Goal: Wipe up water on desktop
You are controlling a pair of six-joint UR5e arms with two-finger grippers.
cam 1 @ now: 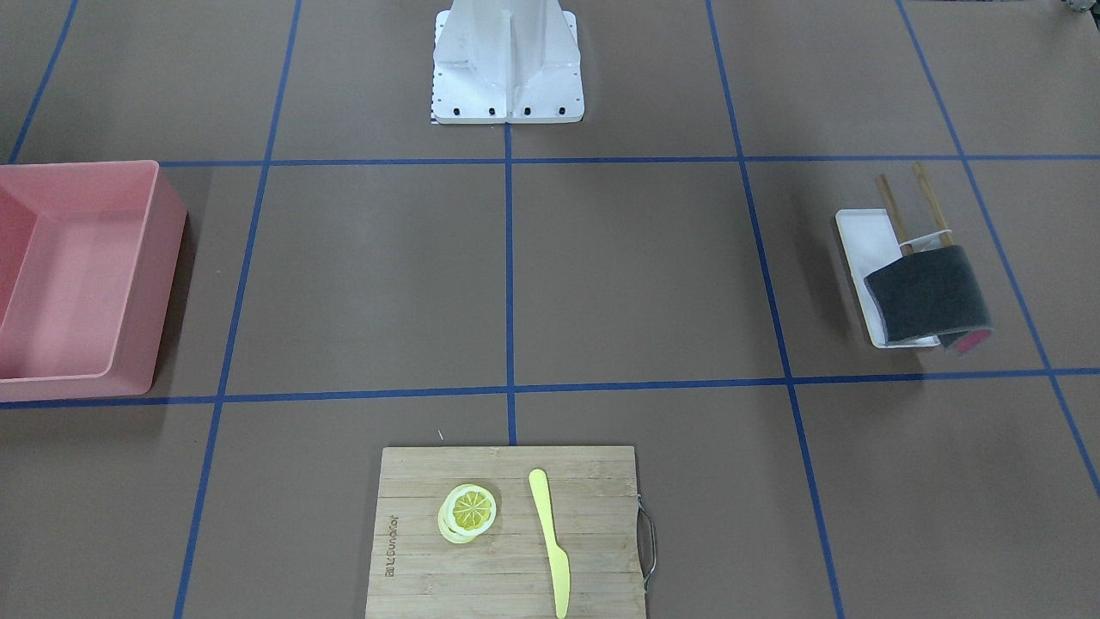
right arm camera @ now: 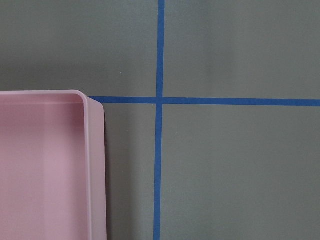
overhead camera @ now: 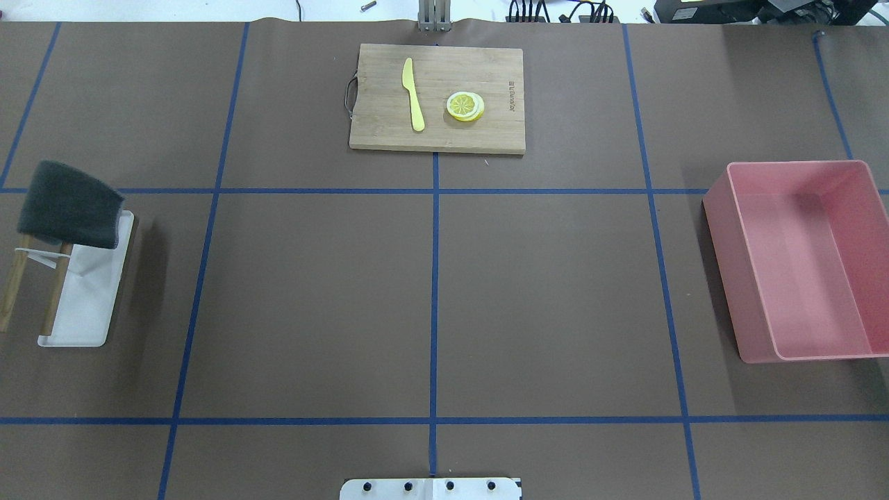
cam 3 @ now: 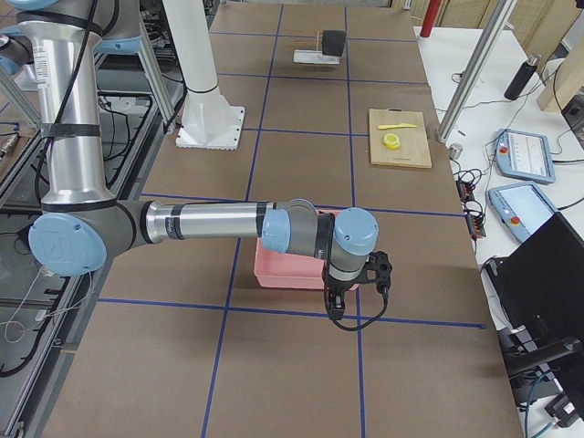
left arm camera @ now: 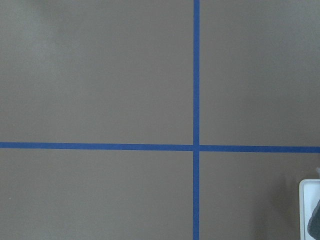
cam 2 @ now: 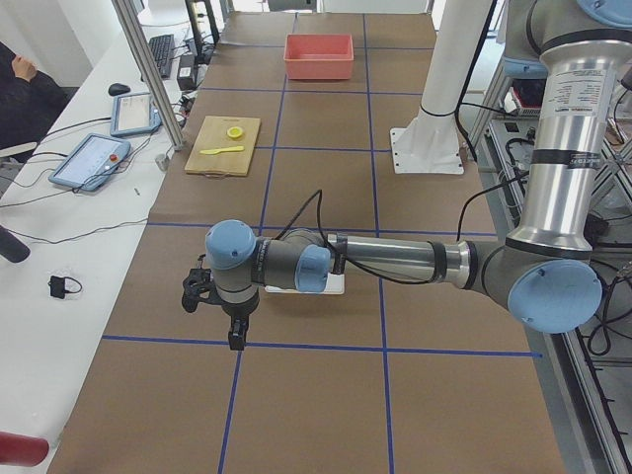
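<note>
The desktop (overhead camera: 312,298) is a matte brown tabletop with a blue tape grid; I see no water on it in any view. A dark grey wiping cloth (overhead camera: 69,205) hangs on a small wooden rack over a white tray (overhead camera: 83,312) at the table's left end; it also shows in the front-facing view (cam 1: 928,297). My left gripper (cam 2: 212,316) hovers above the desktop next to that tray, and I cannot tell whether it is open or shut. My right gripper (cam 3: 358,290) hovers beside the pink bin (cam 3: 283,265); its state I cannot tell either.
The pink bin (overhead camera: 799,264) stands at the table's right end. A bamboo cutting board (overhead camera: 437,97) with a yellow knife (overhead camera: 413,94) and lemon slices (overhead camera: 465,106) lies at the far middle. The robot's white base (cam 1: 507,64) stands at the near middle edge.
</note>
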